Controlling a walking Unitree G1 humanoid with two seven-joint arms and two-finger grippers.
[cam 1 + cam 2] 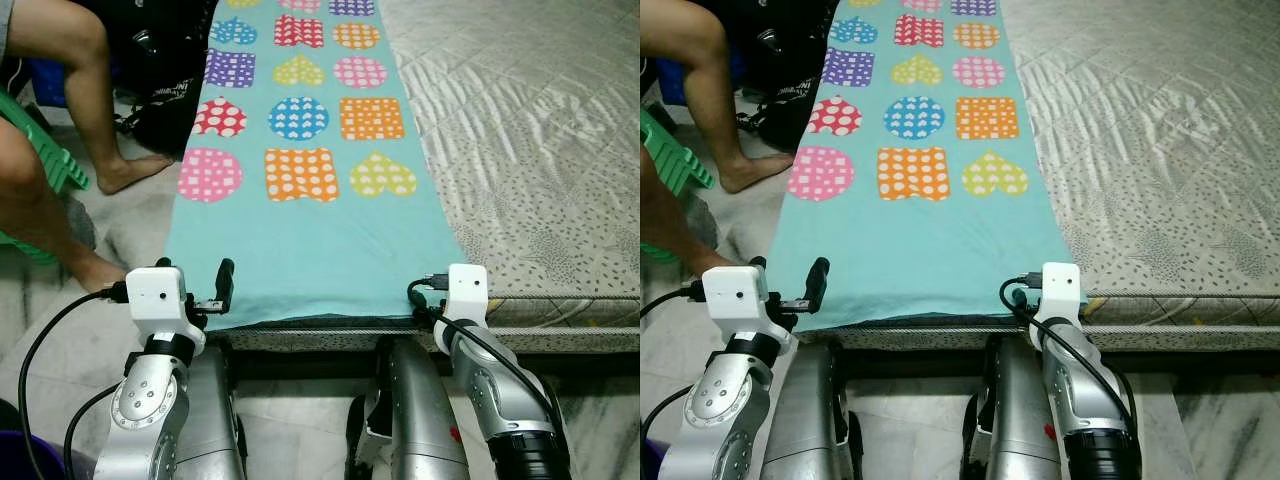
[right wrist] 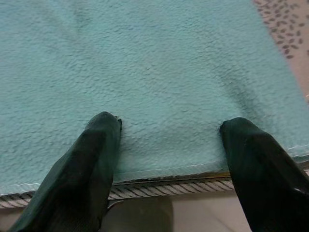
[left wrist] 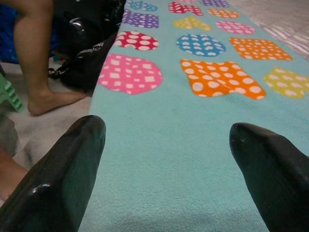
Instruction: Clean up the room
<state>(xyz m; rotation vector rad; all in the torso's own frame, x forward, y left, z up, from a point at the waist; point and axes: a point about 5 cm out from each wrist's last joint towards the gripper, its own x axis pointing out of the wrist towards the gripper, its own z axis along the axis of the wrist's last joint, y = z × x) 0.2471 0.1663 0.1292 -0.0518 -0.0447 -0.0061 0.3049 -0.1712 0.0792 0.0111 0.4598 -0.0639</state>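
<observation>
Marble floor (image 1: 60,330) on the left, pale with grey veins; low bed (image 1: 540,150) with a grey patterned mattress across the right and far side. Lying along the bed's left strip: teal fleece blanket (image 1: 310,250), printed with dotted hearts, circles and squares in pink, orange, blue and yellow, long axis running near to far, near hem hanging just at the mattress edge. Person's bare legs (image 1: 70,120) on the far left, beside a green stool (image 1: 50,165) and a black bag (image 1: 170,90).

Left gripper (image 3: 164,145) over the blanket's near left corner, fingers (image 3: 63,174) spread wide apart, nothing between them. Right gripper (image 2: 169,140) at the near right corner, fingers (image 2: 91,164) likewise apart, tips resting on or just above the hem. Right gripper close down at its own corner, left one higher above its own, 2 corners for 2 grippers; blanket stretching straight away from both. Likely next: pinching both corners to fold or lift the blanket.
</observation>
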